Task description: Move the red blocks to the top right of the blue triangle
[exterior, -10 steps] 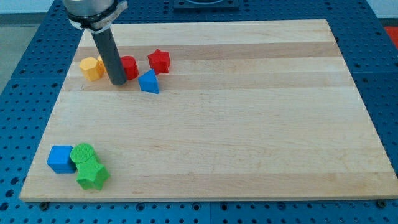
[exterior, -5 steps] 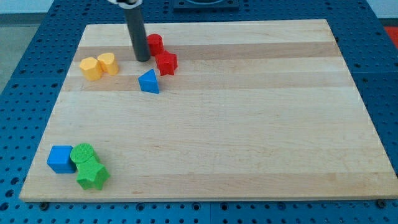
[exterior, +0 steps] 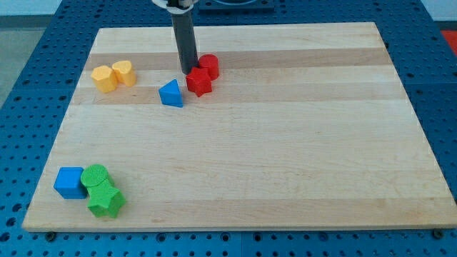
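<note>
I am looking at two red blocks, a rounded red block (exterior: 208, 66) and a red star-shaped block (exterior: 199, 82), sitting touching each other just to the view's right of the blue triangle (exterior: 171, 93) and slightly above it. They are looking light, rigid and smooth, so I am expecting them to slide readily on the wooden board (exterior: 285, 143) and to twist or slip sideways if I am pushing off centre; with no jaws on this rod there is nothing to open or hold, so contact belongs on a flat side. My tip (exterior: 188, 72) is resting just to the view's left of the pair, apparently against them, with the rod coming down almost upright from the view's top. By my judgement, the reds are sitting roughly where they belong.
</note>
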Robot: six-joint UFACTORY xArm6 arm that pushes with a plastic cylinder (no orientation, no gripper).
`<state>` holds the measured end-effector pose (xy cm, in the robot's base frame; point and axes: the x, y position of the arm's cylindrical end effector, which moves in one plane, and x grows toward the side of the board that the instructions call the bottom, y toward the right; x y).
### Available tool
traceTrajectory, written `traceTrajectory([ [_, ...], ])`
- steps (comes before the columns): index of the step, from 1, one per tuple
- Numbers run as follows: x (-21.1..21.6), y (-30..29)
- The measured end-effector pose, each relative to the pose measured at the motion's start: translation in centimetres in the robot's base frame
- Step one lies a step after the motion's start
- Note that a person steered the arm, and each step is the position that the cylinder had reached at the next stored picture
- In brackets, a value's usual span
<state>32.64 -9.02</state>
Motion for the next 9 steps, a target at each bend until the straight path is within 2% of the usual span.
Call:
traceTrajectory([
  [1,-1.3,-0.3],
  [2,-3.4,-3.1],
  [3,-2.5,-5.4],
  [5,2.3,-8.6],
  [9,14.8,-19.7],
])
